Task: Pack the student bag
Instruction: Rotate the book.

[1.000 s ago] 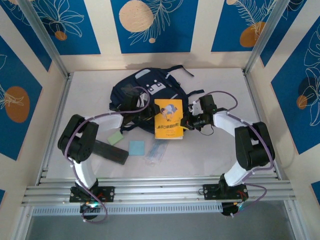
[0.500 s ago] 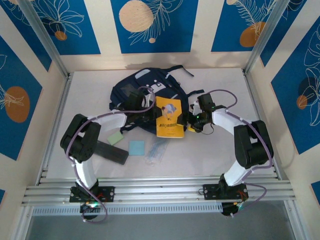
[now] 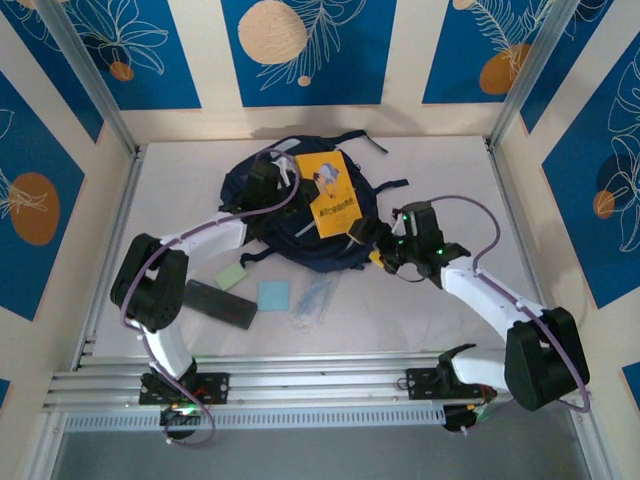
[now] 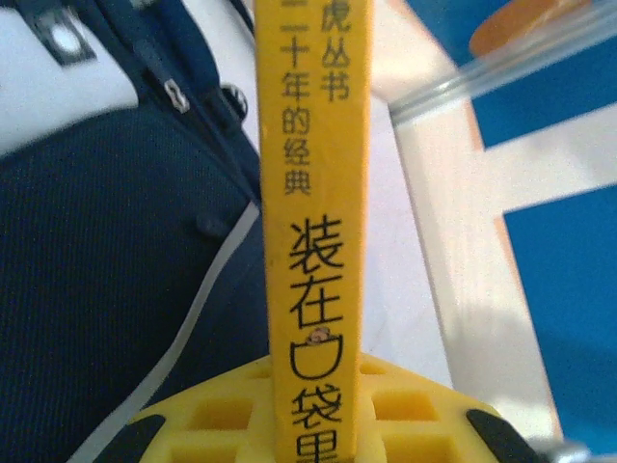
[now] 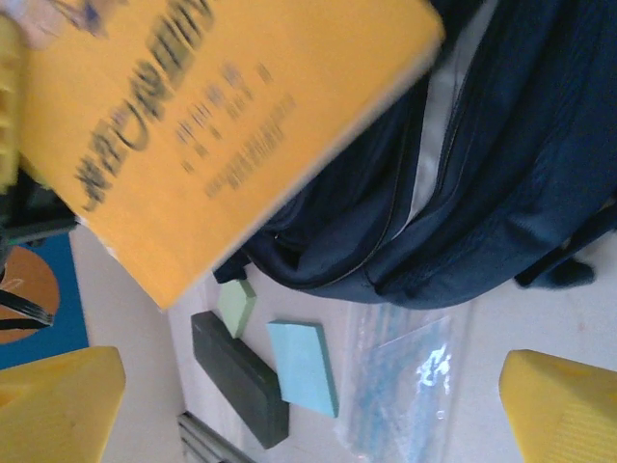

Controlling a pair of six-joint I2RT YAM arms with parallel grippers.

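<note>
**Left end effector grips a yellow book over the bag, right one spread wide**

Nearest to us, both arm bases sit at the bench's [image 3: 450,170] front edge. Just beyond the left base, a black case [image 3: 220,303], a green pad [image 3: 231,275], a blue pad [image 3: 273,295] and a clear pouch [image 3: 313,300] lie close together.

The right arm's elbow juts out to the right, and its forearm reaches back inward, low over the bench. This puts the right end effector [image 3: 362,236] at the near right edge of the student bag [image 3: 310,245]. Its fingers [image 5: 58,405] are spread wide with nothing between them.

The bag lies flat at mid-bench, toward the far wall. The left arm's elbow juts out to the left, and its forearm stretches long over the bag's left side. The left end effector [image 3: 285,175] is clamped on a yellow book [image 3: 325,190] near its spine, and the book hangs tilted above the bag's far half.
</note>
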